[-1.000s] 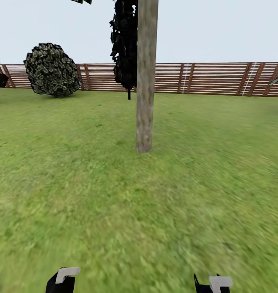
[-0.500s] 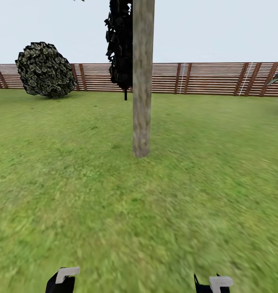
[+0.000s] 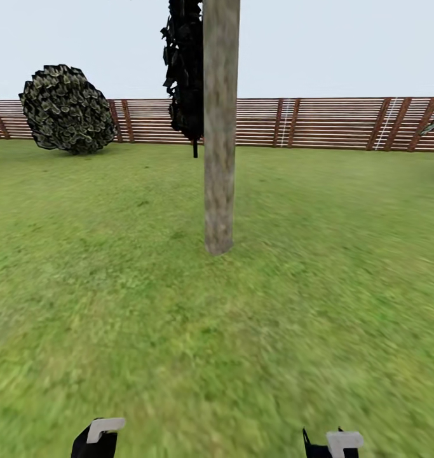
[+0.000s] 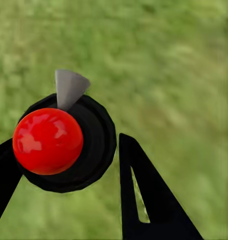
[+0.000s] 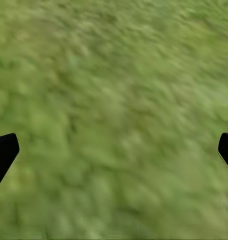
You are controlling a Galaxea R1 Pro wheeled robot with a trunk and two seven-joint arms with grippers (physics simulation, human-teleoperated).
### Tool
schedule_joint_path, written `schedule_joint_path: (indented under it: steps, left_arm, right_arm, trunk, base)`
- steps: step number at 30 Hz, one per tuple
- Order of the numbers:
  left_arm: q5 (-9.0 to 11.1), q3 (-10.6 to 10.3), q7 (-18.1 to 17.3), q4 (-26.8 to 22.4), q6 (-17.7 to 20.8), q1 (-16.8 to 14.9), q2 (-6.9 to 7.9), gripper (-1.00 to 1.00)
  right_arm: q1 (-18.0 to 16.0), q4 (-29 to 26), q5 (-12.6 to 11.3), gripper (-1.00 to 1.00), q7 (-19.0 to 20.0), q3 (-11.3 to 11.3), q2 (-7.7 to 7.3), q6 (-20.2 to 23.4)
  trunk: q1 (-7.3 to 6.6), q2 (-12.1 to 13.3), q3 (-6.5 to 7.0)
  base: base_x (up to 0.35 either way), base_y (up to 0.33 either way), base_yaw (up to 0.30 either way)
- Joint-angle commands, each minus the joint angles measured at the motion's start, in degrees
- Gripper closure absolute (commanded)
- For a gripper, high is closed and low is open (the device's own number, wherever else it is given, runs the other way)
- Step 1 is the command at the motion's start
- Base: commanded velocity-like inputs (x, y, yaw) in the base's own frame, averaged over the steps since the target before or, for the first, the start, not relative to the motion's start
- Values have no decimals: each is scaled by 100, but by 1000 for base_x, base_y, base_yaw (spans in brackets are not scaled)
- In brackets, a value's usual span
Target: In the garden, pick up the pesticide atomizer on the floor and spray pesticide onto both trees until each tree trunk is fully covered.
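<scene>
A thick pale grey-brown tree trunk [image 3: 219,127] rises from the lawn straight ahead in the head view, its base a few metres off. The pesticide atomizer [image 4: 61,142] is a black round body with a glossy red ball top and a grey nozzle. It sits between the black fingers of my left gripper [image 4: 63,157], which is shut on it, above grass. My right gripper [image 5: 116,145] is open over bare grass, its fingertips wide apart. Both wrists show at the bottom edge of the head view, the left gripper [image 3: 96,439] and the right gripper [image 3: 334,444].
A brown slatted fence [image 3: 331,124] runs across the far side of the lawn. A round dark bush [image 3: 67,109] stands at the back left, and a dark thin-stemmed tree [image 3: 186,70] stands just behind the trunk. Grass lies all around the trunk.
The whole view has shifted: the trunk stands lower, larger and slightly further left in the picture, so the camera has come closer. The arms keep their pose.
</scene>
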Motion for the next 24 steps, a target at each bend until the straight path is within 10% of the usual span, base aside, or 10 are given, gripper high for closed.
schedule_joint_path:
  steps: [1,24]
  left_arm:
    - [-60,28,25,6,-21,-4,-2,100]
    - [-58,28,19,13,-17,-4,-26,100]
  right_arm:
    - [-3,5,37,-100,-22,-10,2,-14]
    - [-3,-26,28,-100,-22,-19,-3,-21]
  trunk:
    - [2,-2,-5]
    - [2,-2,-5]
  base:
    - [344,-102,0]
    - [344,-103,0]
